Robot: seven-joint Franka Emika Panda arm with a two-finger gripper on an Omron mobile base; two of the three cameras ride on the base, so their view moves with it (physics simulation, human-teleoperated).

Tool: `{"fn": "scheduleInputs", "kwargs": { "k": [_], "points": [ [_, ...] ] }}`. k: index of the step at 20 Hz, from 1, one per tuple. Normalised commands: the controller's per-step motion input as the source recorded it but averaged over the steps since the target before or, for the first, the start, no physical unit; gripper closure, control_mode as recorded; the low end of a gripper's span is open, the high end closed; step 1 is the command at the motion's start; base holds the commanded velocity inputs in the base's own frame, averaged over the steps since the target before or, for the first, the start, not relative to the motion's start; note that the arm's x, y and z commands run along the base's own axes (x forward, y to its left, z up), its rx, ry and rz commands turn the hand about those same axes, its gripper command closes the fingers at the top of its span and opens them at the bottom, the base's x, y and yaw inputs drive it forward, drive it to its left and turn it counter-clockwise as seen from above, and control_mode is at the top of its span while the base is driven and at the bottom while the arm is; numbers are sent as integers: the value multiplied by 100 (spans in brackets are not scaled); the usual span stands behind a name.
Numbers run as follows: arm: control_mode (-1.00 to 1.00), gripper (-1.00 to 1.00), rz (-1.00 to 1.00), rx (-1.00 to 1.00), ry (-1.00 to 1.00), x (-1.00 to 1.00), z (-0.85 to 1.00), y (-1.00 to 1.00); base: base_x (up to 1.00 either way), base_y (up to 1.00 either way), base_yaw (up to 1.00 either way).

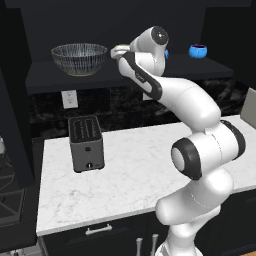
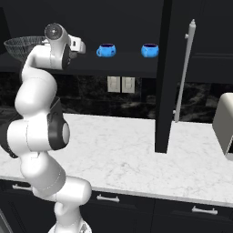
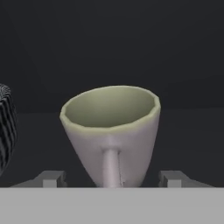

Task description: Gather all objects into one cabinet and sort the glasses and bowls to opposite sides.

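Between the gripper's spread tips stands the beige cup, upright on the dark shelf, its handle facing the camera; neither tip seems to touch it, though the band below hides the base, so the jaws read as open around it. Just left of it shows the edge of the ribbed glass bowl. From the base views, that bowl sits at the shelf's left end, and two blue cups stand further right. Beside them hangs the open cabinet door with its white bar handle. Below lies a white marble counter bearing a toaster. Folded high, the arm reaches level into the shelf.
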Motion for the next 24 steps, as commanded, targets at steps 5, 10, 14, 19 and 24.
{"fn": "scheduleInputs", "kwargs": {
  "k": [5, 10, 14, 19, 24],
  "points": [
    [-100, 100, 0, 0, 0, 2, 0, 0, 0, 0, 0],
    [-100, 100, 0, 0, 0, 0, 0, 0, 0, 0, 0],
    [-100, 100, 0, 0, 0, 0, 0, 0, 0, 0, 0],
    [-100, 100, -1, 0, -4, -11, 0, -3, 0, 0, 0],
    [-100, 100, -4, 0, -7, -56, 4, -11, 0, 0, 0]
  ]
}}
